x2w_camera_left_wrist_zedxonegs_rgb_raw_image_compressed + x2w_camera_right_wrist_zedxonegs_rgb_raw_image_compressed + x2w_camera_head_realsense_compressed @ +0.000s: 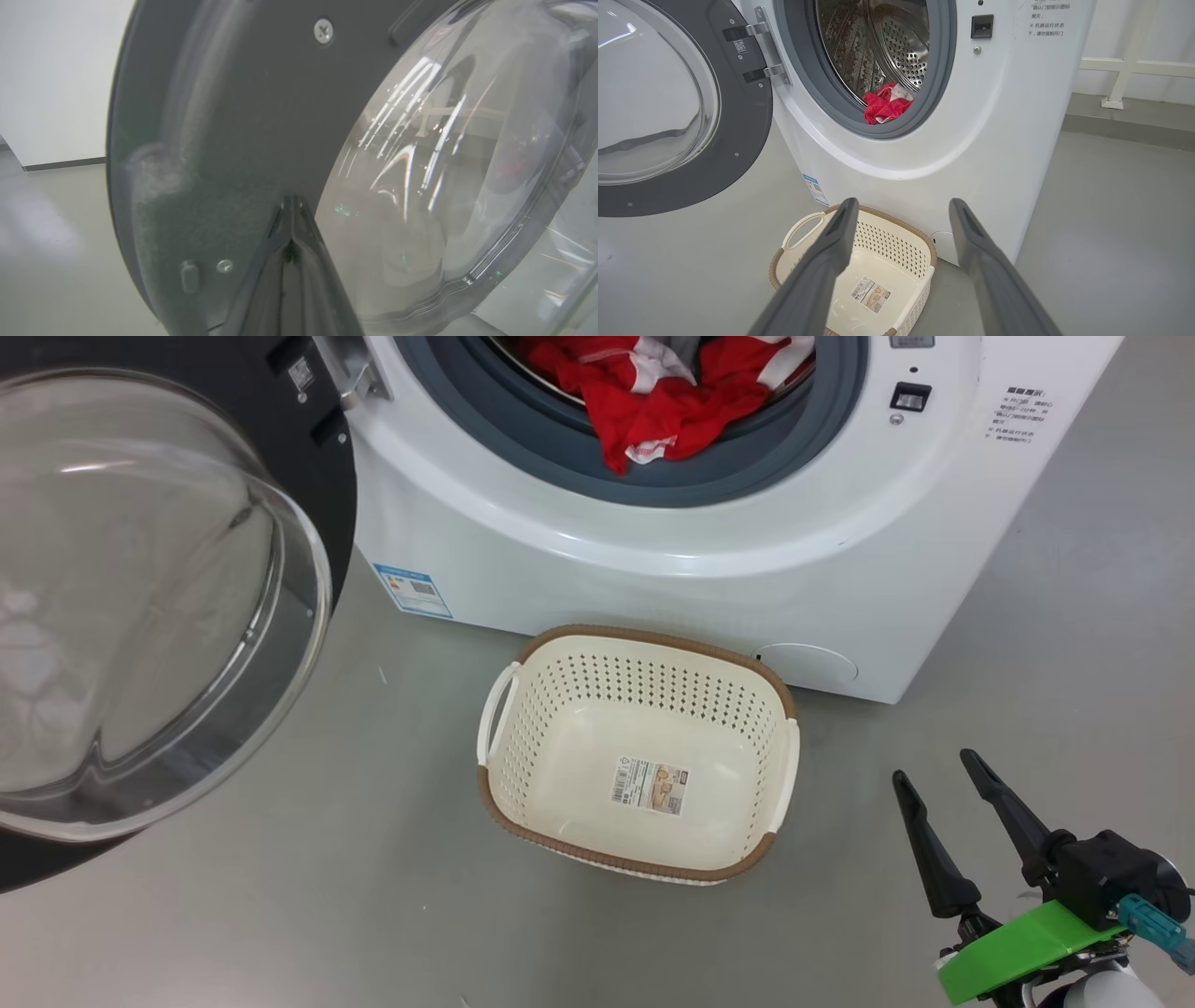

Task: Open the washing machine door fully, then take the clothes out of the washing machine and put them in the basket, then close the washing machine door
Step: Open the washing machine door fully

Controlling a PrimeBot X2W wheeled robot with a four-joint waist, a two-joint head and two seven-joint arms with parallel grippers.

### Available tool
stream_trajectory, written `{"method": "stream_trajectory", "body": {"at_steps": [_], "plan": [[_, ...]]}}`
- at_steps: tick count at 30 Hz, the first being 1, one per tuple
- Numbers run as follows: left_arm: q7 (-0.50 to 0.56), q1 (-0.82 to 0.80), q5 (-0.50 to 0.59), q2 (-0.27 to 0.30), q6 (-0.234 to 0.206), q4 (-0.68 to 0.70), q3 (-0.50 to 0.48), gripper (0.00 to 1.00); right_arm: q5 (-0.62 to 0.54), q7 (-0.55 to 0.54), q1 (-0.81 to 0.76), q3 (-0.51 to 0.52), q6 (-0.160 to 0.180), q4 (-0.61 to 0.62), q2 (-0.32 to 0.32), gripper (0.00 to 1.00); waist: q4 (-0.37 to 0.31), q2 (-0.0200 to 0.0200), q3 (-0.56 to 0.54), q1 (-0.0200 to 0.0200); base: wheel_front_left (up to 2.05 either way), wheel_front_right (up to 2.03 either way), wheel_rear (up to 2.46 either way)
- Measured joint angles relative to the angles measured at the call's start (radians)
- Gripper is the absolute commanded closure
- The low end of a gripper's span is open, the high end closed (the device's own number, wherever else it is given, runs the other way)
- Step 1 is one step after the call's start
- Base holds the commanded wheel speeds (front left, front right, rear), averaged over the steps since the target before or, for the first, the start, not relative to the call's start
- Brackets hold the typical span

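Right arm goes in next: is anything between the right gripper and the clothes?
Nothing visible blocks the right gripper. The washing machine door is swung out left, clear of the clothes spilling onto the gasket. The basket sits on the floor, below that path.

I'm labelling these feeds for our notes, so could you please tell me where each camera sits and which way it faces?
Head view: on the head, looking down at the washing machine, basket and open right gripper.
Left wrist view: on the left wrist, close to the washing machine door; shut left gripper shows.
Right wrist view: on the right wrist, low, facing the machine between its open fingers.
Shared: head and right wrist views both show basket, door and clothes.
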State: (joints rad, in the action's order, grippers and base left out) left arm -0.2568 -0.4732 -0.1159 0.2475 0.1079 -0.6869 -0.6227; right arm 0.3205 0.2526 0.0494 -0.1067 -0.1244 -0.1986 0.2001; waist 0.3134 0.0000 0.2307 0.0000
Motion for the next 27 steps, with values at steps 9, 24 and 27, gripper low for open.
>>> {"method": "stream_trajectory", "body": {"at_steps": [9,24,27], "plan": [[0.000,0.014,-0.016,-0.021,0.016,0.026,0.007,1.00,0.000,0.000,-0.002,-0.001,0.000,-0.005,-0.009,0.00,0.010,0.0000,-0.036,0.0000,0.00,0.00,0.00],[0.000,0.265,-0.054,-0.150,0.017,0.252,0.153,0.00,0.003,0.003,-0.030,0.004,0.000,-0.011,-0.022,0.00,0.018,0.0000,-0.112,0.0000,0.00,0.00,0.00],[0.000,0.305,-0.065,-0.170,0.017,0.299,0.191,0.00,0.003,0.003,-0.030,0.013,0.000,-0.010,-0.026,0.00,0.013,0.0000,-0.120,0.0000,0.00,0.00,0.00]]}}
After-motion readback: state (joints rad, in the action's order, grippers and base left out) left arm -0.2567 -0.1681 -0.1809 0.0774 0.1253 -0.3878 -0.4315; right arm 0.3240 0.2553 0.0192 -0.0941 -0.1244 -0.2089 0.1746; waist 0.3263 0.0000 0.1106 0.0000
